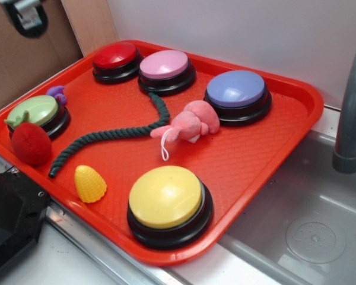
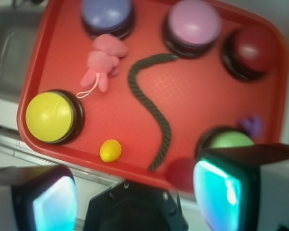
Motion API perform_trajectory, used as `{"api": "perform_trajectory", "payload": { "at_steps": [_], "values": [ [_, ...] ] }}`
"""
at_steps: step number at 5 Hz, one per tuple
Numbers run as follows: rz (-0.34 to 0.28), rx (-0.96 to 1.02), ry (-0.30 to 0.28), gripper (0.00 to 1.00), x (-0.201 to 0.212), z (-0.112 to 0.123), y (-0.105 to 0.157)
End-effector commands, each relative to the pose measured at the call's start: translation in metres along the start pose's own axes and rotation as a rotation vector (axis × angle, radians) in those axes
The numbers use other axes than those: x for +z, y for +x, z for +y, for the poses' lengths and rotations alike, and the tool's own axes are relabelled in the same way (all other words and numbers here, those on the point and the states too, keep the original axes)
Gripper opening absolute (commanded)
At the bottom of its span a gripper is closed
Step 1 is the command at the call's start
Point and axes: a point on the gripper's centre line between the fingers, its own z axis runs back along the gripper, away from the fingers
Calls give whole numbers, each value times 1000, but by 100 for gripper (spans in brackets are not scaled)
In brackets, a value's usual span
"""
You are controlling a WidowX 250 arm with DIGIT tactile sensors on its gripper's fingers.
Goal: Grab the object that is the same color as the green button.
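In the wrist view we see our gripper [image 2: 135,192] hanging above the near edge of the red tray [image 2: 202,101], its two fingers [image 2: 216,192] spread wide apart with nothing between them. Just beyond them lies the dark green rope [image 2: 149,96], limp on the tray floor in a loose S-curve, one end near the tray's rim between the fingers, the other curling up beside the pink button [image 2: 192,23]. In the exterior view the rope [image 1: 115,135] runs from close to the red plush strawberry [image 1: 31,142] toward that pink button [image 1: 165,65]. The green button [image 1: 35,111] sits in the tray's left corner, the strawberry leaning against its base and a small purple toy [image 1: 57,93] behind it. A pink plush animal [image 1: 190,123] lies just beside the rope's bend, near the blue button [image 1: 236,90]. A yellow corn-shaped toy [image 1: 89,184] rests next to the yellow button [image 1: 166,199]; the red button [image 1: 115,56] occupies the far corner. A metal sink [image 1: 308,219] adjoins the tray.
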Motion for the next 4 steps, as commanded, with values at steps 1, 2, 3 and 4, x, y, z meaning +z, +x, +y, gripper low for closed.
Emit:
{"api": "perform_trajectory", "payload": {
  "at_steps": [1,2,3,4],
  "values": [
    [-70,-252,131,100,-64,14,42],
    [-98,-341,99,100,-93,15,49],
    [-98,-375,31,100,-126,22,53],
    [-60,-389,46,100,-149,24,54]
  ]
}}
